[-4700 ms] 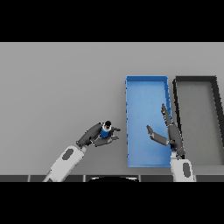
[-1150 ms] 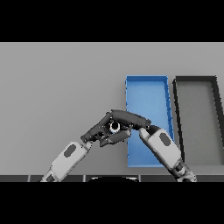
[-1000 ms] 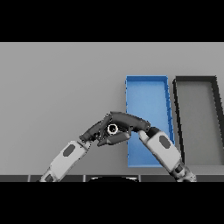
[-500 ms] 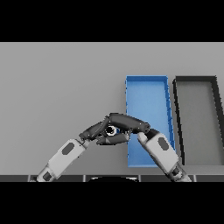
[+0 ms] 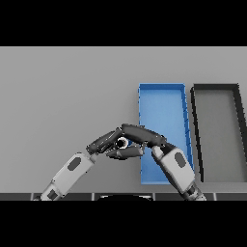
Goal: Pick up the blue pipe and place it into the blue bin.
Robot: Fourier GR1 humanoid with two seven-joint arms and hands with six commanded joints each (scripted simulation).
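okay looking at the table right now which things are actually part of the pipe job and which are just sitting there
Part of the job:
blue pipe, pinched between both hands
blue bin, nothing in it yet
left robot hand
right robot hand

Just lying about:
black bin, right of the blue one
grey table

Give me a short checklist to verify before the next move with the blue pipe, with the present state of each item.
1. Blue pipe is held between the hands: ok, only its round end shows.
2. Left hand has a firm hold: cannot tell, fingers lie along the pipe.
3. Right hand has a firm hold: cannot tell, it covers the pipe from above.
4. Blue bin has free room inside: ok.
5. Pipe is already over the bin: not ok, it is just left of the bin's wall.
6. Black bin stays out of the path: ok.
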